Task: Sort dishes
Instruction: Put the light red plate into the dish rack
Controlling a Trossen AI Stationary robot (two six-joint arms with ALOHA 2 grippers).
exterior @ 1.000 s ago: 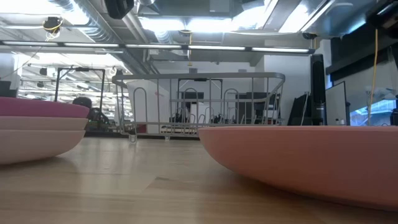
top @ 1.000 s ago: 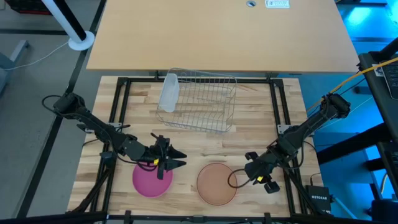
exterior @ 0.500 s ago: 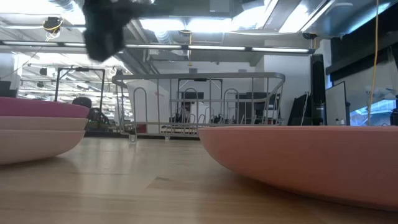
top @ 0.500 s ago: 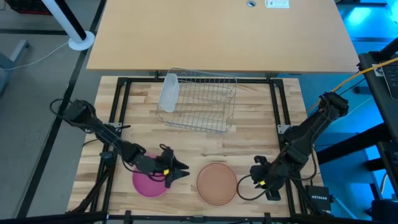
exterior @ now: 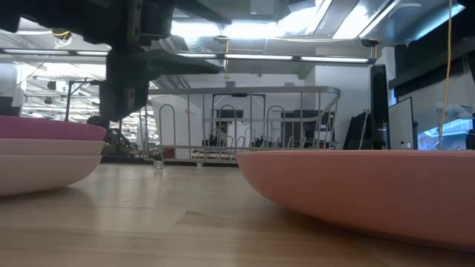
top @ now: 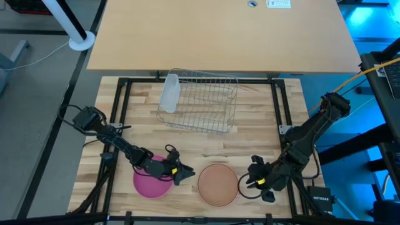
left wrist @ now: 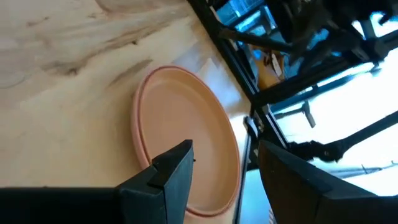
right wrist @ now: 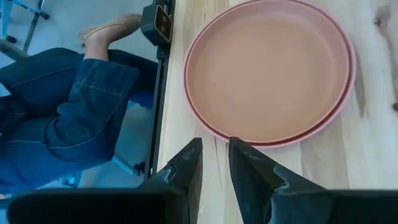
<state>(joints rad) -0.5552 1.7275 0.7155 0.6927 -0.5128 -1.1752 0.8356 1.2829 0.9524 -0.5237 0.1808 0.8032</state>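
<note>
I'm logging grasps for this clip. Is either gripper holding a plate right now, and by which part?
Nothing is held. The left gripper hangs open at the round magenta plastic plate's edge; the right gripper stands empty beside the round tan-brown plate.

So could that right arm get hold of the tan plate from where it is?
Probably yes. The right gripper sits just beside the tan plate's rim, its fingers slightly apart, and only its black cable hangs between them.

Left gripper (top: 183, 173) is shifting off the magenta plate (top: 150, 183) toward the tan plate (top: 218, 184); right gripper (top: 251, 178) is staying in about the same place beside it.
</note>
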